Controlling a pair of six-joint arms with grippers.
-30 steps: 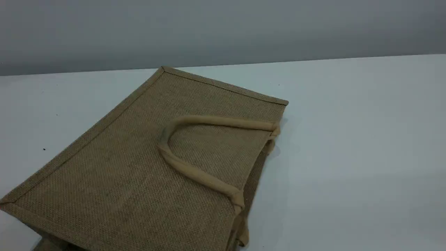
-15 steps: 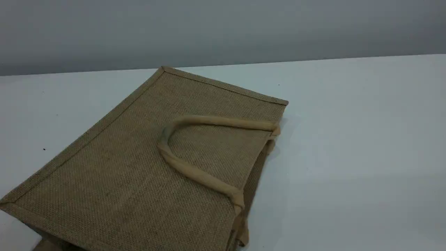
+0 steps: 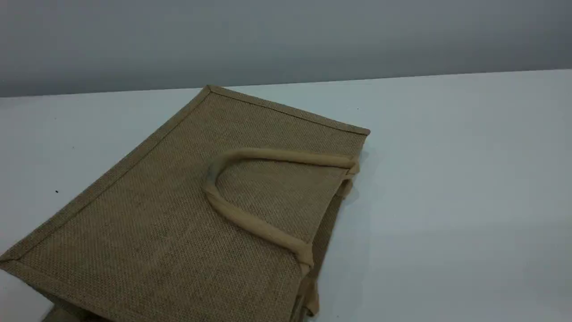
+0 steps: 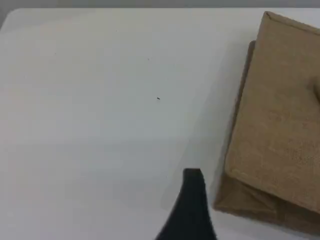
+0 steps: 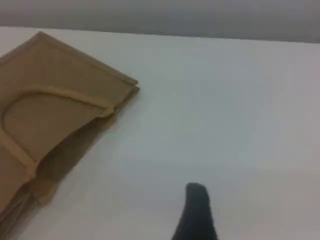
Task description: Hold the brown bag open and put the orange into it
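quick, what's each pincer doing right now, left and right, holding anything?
Left pincer: open, holding nothing, over bare table beside the brown bag.
Right pincer: open, holding nothing, clear of the bag.

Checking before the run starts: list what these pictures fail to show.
- Orange: in no view.
- Bag: near corner cut by scene view's bottom edge; inside hidden by its flat top panel.
- Left gripper, right gripper: one fingertip each; the rest lies beyond the bottom edge.
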